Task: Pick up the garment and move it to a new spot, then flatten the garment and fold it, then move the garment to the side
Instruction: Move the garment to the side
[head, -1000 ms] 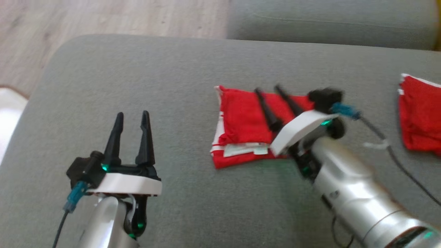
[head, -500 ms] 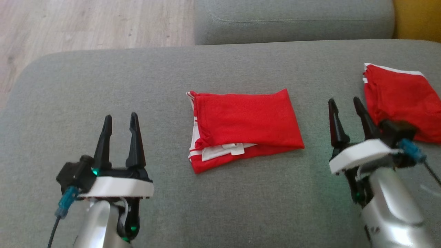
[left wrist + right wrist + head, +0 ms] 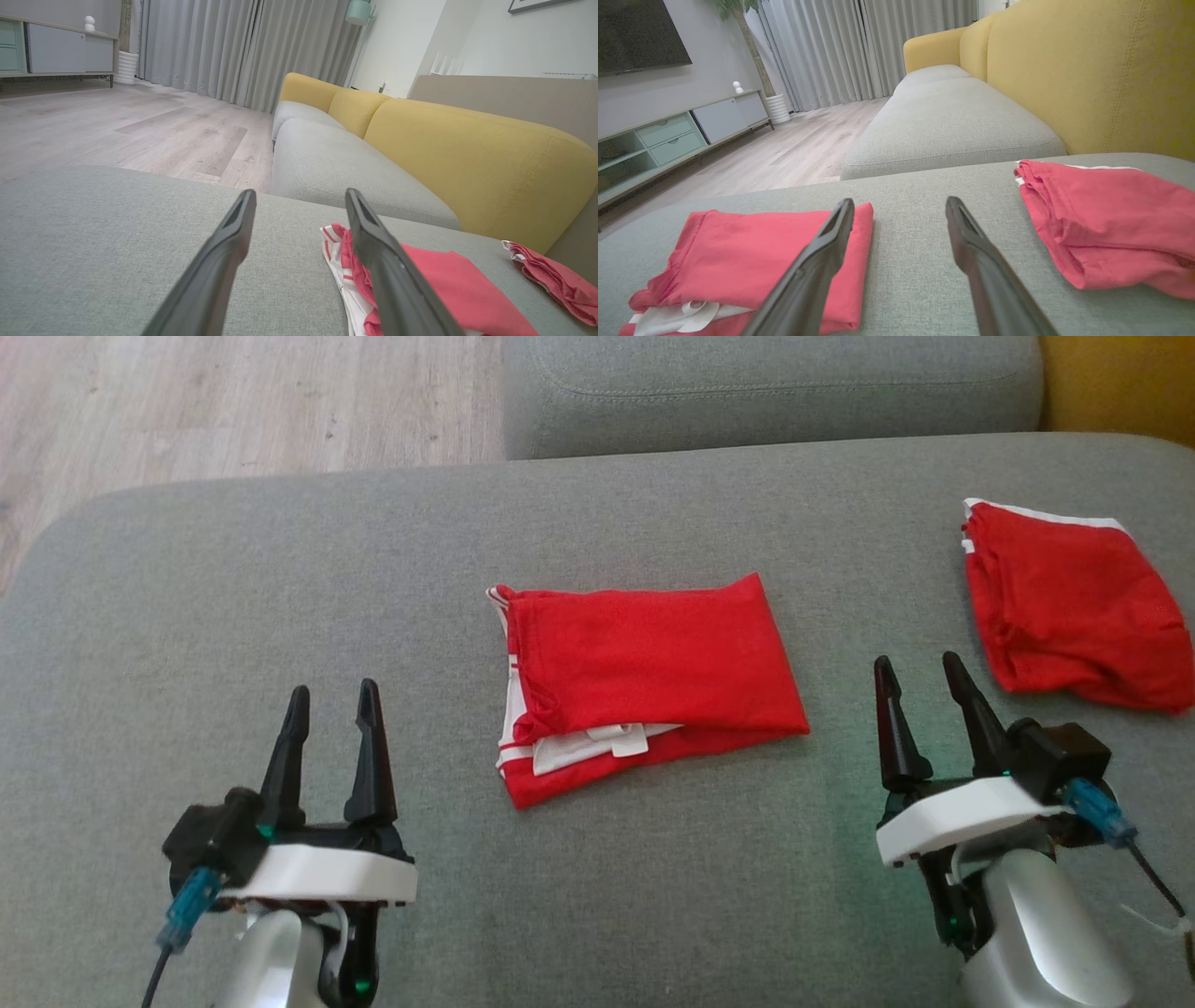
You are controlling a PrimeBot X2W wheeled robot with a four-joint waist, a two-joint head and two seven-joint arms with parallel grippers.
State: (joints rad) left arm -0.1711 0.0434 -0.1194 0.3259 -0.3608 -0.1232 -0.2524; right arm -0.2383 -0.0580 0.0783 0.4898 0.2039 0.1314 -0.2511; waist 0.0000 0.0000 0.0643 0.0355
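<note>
Garment (image 3: 644,672) folded, lying flat at frame centre on grey cushion (image 3: 233,597). Left pincer (image 3: 333,689) and right pincer (image 3: 917,659) both released, empty, flanking it without contact. Judgement: folding complete; move to side outstanding. Second red garment (image 3: 1064,607) upper right.

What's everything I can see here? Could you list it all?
folded garment: one, red with white trim, middle of the cushion
second garment: one, red, right side of the cushion
cushion: one, grey, under both garments
sofa: one, grey seat and yellow back, beyond the cushion
floor: pale wood, far left
curtains: grey, far wall
left tool: one, black, open, lower left
right tool: one, black, open, lower right
</note>
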